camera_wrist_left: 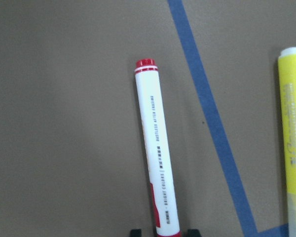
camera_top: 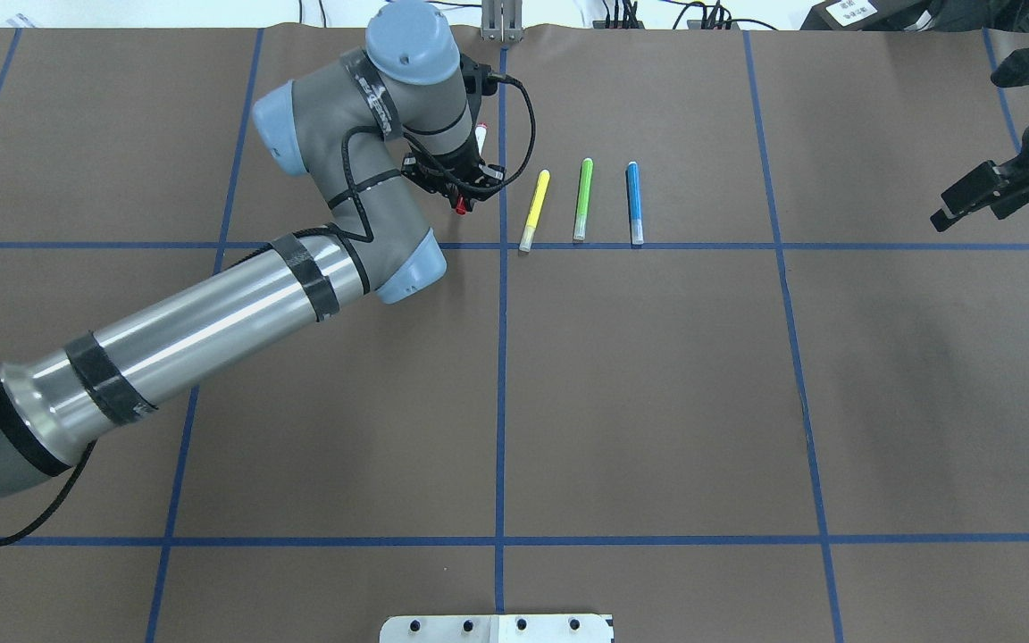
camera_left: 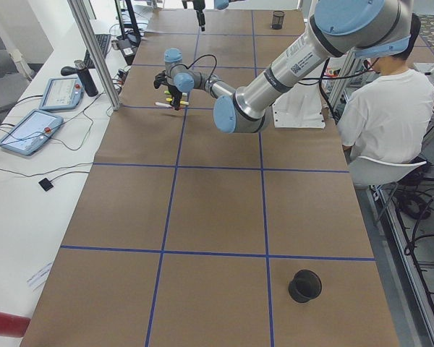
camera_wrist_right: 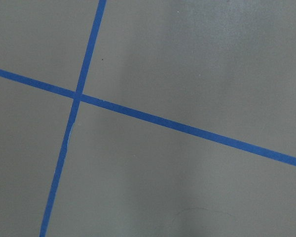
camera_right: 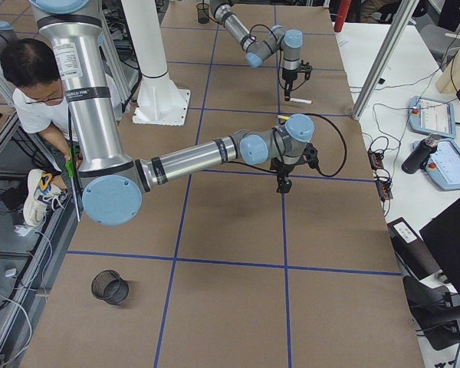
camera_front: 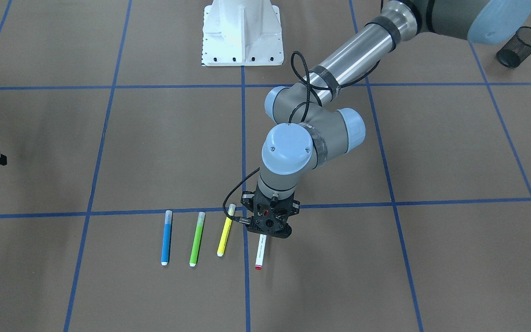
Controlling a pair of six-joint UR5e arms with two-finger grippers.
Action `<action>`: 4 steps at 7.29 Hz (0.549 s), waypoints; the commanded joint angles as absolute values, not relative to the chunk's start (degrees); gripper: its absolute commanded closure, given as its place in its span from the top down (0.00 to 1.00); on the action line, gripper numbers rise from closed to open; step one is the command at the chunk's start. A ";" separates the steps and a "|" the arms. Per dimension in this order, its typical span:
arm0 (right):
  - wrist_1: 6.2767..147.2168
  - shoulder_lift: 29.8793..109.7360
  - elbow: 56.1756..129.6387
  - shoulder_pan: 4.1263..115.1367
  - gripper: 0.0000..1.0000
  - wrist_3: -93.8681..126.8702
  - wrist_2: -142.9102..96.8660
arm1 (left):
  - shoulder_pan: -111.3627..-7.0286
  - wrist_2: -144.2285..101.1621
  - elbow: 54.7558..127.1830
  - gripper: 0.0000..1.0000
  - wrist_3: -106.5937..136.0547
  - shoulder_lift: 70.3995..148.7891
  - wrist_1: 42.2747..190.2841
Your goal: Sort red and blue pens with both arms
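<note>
The red pen (camera_wrist_left: 157, 148), white-barrelled with a red cap and red end, points away from my left gripper (camera_wrist_left: 164, 232). Its fingertips (camera_wrist_left: 135, 232) sit tight on both sides of the cap end, so the gripper is shut on it. The front view shows the left gripper (camera_front: 270, 226) over the red pen (camera_front: 260, 251). The pen lies level and low over the brown paper; I cannot tell if it touches. The blue pen (camera_front: 166, 237) lies at the other end of the row of pens, also visible as the blue pen (camera_top: 633, 203). My right gripper (camera_top: 970, 201) hangs far off at the table's side, open and holding nothing.
A green marker (camera_front: 197, 239) and a yellow marker (camera_front: 225, 230) lie between the two pens. Black mesh cups stand at the table's ends (camera_front: 521, 46) (camera_left: 277, 18). The white robot base (camera_front: 241, 32) is at the robot's edge. A person (camera_left: 387, 108) sits beside the table.
</note>
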State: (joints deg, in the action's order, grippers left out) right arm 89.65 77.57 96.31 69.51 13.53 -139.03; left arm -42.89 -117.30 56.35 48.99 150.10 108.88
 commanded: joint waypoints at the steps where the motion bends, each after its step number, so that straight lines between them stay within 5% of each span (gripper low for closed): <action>1: 89.65 73.32 96.24 65.15 1.00 22.63 -137.56 | -46.83 -123.19 65.77 0.00 49.04 143.14 106.79; 4: 89.65 67.52 95.10 58.55 1.00 31.27 -134.66 | -52.72 -127.88 81.86 0.00 48.78 126.36 106.96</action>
